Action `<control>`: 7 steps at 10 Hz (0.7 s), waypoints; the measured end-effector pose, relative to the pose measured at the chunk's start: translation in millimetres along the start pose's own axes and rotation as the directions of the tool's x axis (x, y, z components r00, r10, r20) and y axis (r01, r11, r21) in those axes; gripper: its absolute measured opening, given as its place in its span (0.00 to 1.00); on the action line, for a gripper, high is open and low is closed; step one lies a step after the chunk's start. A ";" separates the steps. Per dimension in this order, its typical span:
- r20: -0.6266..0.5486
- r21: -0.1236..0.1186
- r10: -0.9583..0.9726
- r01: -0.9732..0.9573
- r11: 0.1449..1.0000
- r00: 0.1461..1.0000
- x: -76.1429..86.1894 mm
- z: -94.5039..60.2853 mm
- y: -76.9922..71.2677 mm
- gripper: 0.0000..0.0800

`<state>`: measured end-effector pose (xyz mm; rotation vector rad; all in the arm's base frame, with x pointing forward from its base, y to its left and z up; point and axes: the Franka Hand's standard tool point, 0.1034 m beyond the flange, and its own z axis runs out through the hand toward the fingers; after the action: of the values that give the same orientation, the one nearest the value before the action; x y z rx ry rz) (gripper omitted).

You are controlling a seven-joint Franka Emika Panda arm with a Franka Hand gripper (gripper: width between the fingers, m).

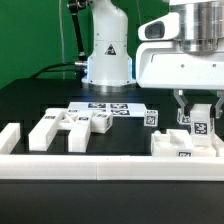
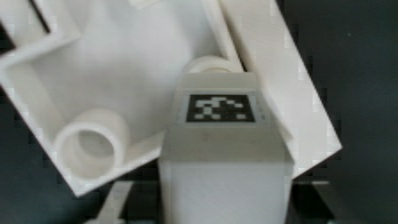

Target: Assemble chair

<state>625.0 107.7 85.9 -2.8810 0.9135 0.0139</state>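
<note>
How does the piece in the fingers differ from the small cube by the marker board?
The held bar is taller and stands upright over the slab, clamped between the fingers; the small cube is squat and sits free on the table. Both are white with a black-and-white tag.

The white arm point(image 1: 108, 52) stands at the back and reaches to the exterior view's right, wrist pointing straight down, its gripper point(image 1: 198, 116) clamped either side of a tagged white bar point(image 2: 221, 150).
</note>
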 end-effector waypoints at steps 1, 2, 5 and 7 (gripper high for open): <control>-0.002 0.003 0.109 -0.109 0.994 0.994 -1.6 0.3 -2.2 0.36; -0.005 0.008 0.194 -0.194 0.981 0.981 -3.3 0.7 -5.0 0.36; 0.001 0.012 0.456 -0.456 0.890 0.890 -7.5 1.2 -9.9 0.36; 0.003 0.012 0.548 -0.548 0.836 0.836 -7.6 1.3 -10.1 0.36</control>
<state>624.6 120.4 86.1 -2.4949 1.6974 0.0583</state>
